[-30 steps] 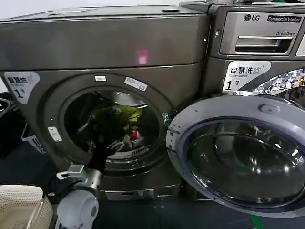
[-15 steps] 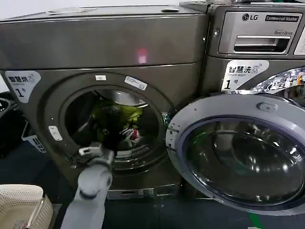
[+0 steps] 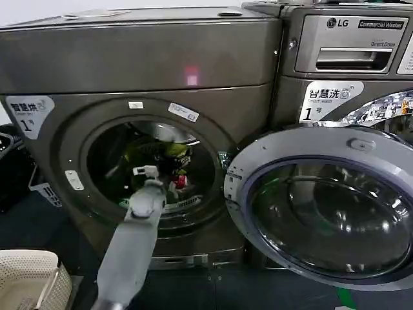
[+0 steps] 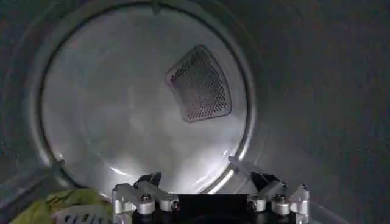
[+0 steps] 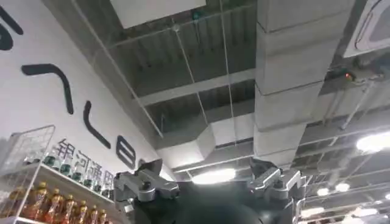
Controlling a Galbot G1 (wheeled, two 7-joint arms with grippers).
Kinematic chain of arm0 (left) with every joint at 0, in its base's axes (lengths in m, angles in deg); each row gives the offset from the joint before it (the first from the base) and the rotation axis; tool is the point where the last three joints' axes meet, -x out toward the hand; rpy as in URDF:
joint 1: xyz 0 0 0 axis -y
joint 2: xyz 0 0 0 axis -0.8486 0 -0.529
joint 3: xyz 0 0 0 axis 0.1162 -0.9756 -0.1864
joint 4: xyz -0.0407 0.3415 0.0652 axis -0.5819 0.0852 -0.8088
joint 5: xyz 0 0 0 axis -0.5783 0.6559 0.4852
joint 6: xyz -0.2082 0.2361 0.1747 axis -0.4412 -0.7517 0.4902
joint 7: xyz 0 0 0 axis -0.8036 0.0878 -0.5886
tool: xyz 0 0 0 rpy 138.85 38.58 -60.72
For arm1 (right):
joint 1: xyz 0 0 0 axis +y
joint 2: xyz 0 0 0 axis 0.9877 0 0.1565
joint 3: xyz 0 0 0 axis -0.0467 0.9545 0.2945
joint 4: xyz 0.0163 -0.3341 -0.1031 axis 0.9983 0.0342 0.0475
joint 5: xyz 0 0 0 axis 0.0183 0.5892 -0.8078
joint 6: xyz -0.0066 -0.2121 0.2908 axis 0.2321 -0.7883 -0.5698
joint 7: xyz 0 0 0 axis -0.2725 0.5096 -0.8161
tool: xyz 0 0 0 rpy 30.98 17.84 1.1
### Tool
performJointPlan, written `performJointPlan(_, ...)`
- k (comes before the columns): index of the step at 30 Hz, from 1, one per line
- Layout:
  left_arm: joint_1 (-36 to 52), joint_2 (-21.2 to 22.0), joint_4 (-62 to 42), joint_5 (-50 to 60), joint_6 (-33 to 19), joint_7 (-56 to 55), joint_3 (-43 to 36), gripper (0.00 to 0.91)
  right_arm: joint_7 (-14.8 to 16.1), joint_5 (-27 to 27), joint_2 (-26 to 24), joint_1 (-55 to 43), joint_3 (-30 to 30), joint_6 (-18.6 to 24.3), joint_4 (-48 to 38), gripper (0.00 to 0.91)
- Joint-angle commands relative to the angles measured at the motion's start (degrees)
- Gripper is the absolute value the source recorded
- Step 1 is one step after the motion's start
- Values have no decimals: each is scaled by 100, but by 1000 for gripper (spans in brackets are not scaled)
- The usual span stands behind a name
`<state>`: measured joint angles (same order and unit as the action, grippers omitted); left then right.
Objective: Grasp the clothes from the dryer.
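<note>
The dryer (image 3: 142, 58) is a dark bronze-grey front-loader with a "1" sticker, and its round opening shows the drum. Inside lie the clothes (image 3: 173, 150): lime-green fabric with a little red piece (image 3: 181, 181) lower down. My left arm reaches through the opening. The left gripper (image 3: 165, 168) is inside the drum, in front of the heap. In the left wrist view the left gripper (image 4: 207, 181) is open with nothing between its fingers, facing the drum's back wall, and the lime-green fabric (image 4: 58, 206) lies off to one side. My right gripper (image 5: 207, 171) is open and points at a ceiling.
The dryer's round door (image 3: 322, 206) hangs open to the right and takes up the space there. An LG-marked machine (image 3: 348, 58) stands behind it. A white lattice basket (image 3: 29, 278) sits on the floor at the lower left. A perforated vent (image 4: 199, 84) is on the drum's back wall.
My left arm has dropped a little and pushed forward into the drum, so the gripper is now by the clothes. The clothes and door have not moved.
</note>
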<state>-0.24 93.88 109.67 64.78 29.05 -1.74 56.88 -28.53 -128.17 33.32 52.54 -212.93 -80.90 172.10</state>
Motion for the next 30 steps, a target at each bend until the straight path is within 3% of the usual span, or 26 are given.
performJointPlan(1,1190,-107,-1755,-68,172,435,-315,907,7,3,8,-15,-33,29,-43,907)
performJointPlan(4,1401,-230,-2121,-36,410,934,-430,907,20,1,11,-31,-51,50,-63,907)
performJointPlan(7,1630,-413,-2372,355,570,2218,-617,907,24,-11,1,-38,-64,66,-69,907)
performJointPlan(11,2009,-524,-2948,902,417,3111,-925,907,26,-107,0,-21,-106,69,-70,907)
performJointPlan(18,2505,-613,-3676,1619,-586,4794,-1498,907,51,-115,-16,72,-232,95,-137,907)
performJointPlan(27,3038,-568,-4250,4143,-1749,5335,-2205,907,55,-113,19,92,-267,113,-120,907)
performJointPlan(30,3169,-573,-4243,4832,-1891,5334,-2321,907,57,-109,28,87,-276,113,-110,907)
